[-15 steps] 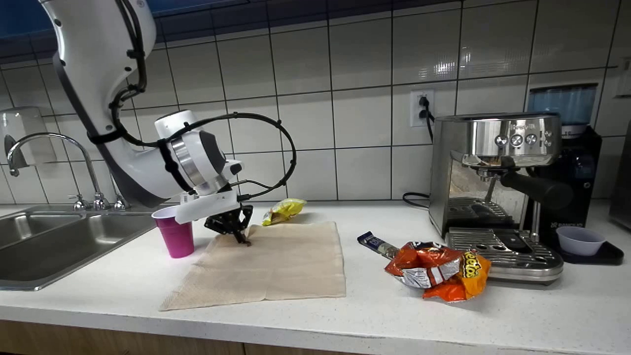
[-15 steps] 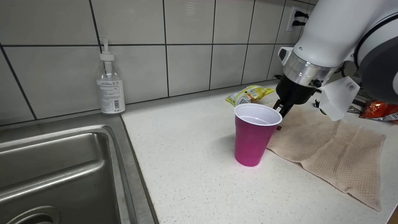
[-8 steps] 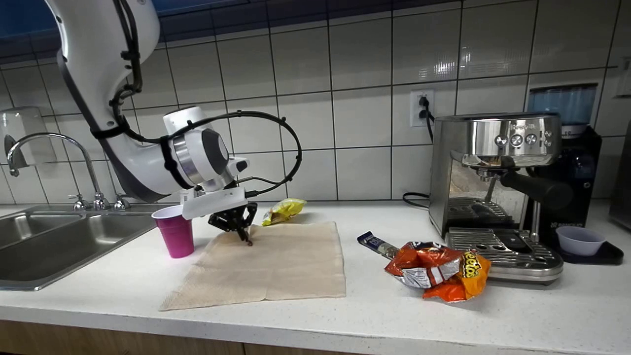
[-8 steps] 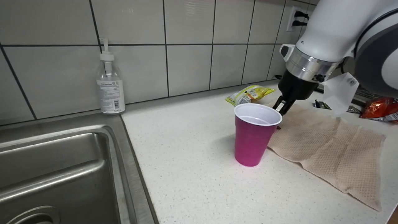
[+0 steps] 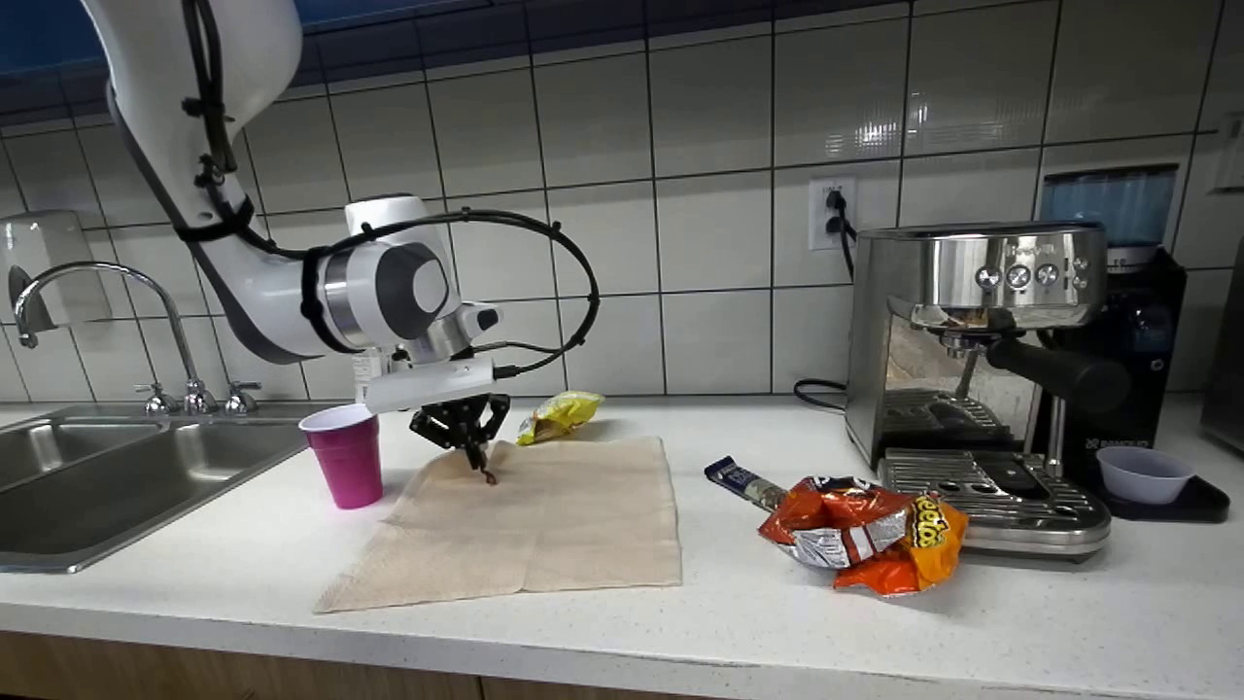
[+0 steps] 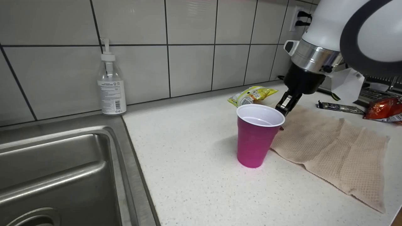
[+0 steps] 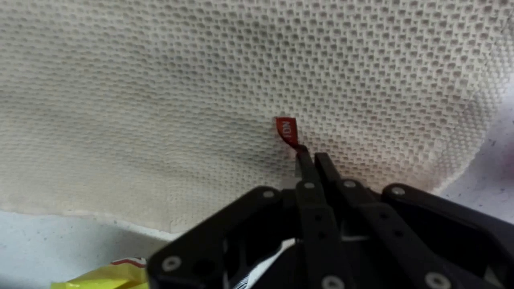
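Note:
My gripper (image 7: 313,155) is shut, its two black fingers (image 7: 310,192) side by side with only a narrow gap. It points down at the beige textured cloth (image 5: 544,515) spread on the counter. A small red strip with white letters (image 7: 287,129) runs up to the tip of the left-hand finger in the wrist view and touches it; whether it is pinched I cannot tell. In an exterior view, the strip (image 5: 490,477) shows as a dark speck just under the fingertips. A magenta cup (image 6: 257,141) with a white inside stands beside the gripper, partly hiding the fingertips there.
Behind the cloth lies a yellow snack bag (image 5: 562,416). Orange and red wrappers (image 5: 865,535) and a blue bar wrapper (image 5: 744,483) lie in front of a steel espresso machine (image 5: 982,389). A sink (image 6: 62,175) and a soap bottle (image 6: 111,88) are on the cup's side.
My wrist has tilted and lifted a little, bringing the gripper more upright, while the fingertips stay near the same spot on the cloth. The cup, cloth and wrappers have not moved.

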Tool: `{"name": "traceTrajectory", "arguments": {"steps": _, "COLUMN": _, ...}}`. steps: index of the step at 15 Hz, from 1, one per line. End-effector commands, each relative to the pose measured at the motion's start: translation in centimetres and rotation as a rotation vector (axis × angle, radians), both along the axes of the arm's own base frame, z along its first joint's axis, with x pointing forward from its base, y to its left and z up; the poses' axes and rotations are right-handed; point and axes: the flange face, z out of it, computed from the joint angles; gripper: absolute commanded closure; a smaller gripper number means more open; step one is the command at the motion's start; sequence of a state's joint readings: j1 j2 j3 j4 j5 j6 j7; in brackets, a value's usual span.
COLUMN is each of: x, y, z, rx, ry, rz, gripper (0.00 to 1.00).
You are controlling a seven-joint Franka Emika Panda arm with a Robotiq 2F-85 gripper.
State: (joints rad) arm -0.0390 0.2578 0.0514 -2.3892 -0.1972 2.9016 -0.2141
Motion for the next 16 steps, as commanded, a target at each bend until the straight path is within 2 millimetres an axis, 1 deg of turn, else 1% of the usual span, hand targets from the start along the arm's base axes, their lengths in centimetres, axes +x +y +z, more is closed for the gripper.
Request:
{"name": "traceTrajectory", "arguments": {"steps": 1, "x": -0.7, "y": -1.0, "z": 2.5, "rx": 0.023, "ry": 0.043, "rz": -0.005, "gripper": 0.99}}
{"name": "traceTrajectory", "arguments": {"steps": 5, "x": -1.3, "y": -2.5, "z": 4.2, "rx": 0.034, "ry": 0.066, "rz": -0.050, "gripper": 0.99}}
{"name": "traceTrajectory", "arguments": {"steps": 10, "x": -2.1, "y": -3.8, "z": 5.8, "rx": 0.030, "ry": 0.076, "rz": -0.086, "gripper": 0.99}}
{"name": "traceTrajectory", "arguments": {"steps": 13, "x": -2.7, "y": -4.4, "z": 6.3, "rx": 0.024, "ry": 0.078, "rz": -0.102, "gripper": 0.99}}
{"name": "traceTrajectory", "arguments": {"steps": 16, "x": -3.7, "y": -5.0, "z": 6.4, "rx": 0.012, "ry": 0.088, "rz": -0.134, "gripper": 0.99}}
